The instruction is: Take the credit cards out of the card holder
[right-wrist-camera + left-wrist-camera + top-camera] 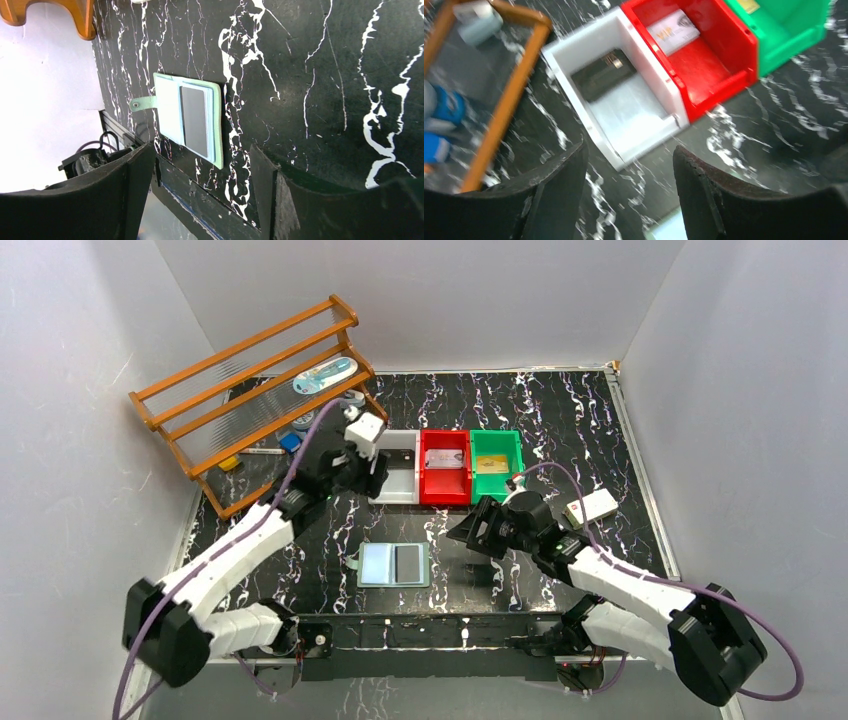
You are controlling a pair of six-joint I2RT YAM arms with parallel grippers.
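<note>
nearest the arm bases, the card holder (378, 566) lies spread open and flat on the table, a little left of centre. its long axis runs left to right and its small tab points left. the right half shows a dark rectangle that looks like a remaining card (408, 563), its long side running near to far.

the right gripper (468, 530) is just to the right of the holder and a little farther back. its arm is bent low and reaches in from the right, with the fingers pointing left toward the holder. the fingers are spread apart and grasp nothing. this is clearly the nearer arm, and the holder sits framed between its fingers in the wrist view.

farther back, the left gripper (629, 155) hangs above the near edge of the white bin (651, 67) on a long outstretched arm, well apart from the holder. its fingers are parted and empty. a dark card (603, 75) lies in that bin. a pale card (672, 31) lies in the red bin (699, 60) to its right, and a printed card (490, 464) in the green bin (794, 35).
</note>
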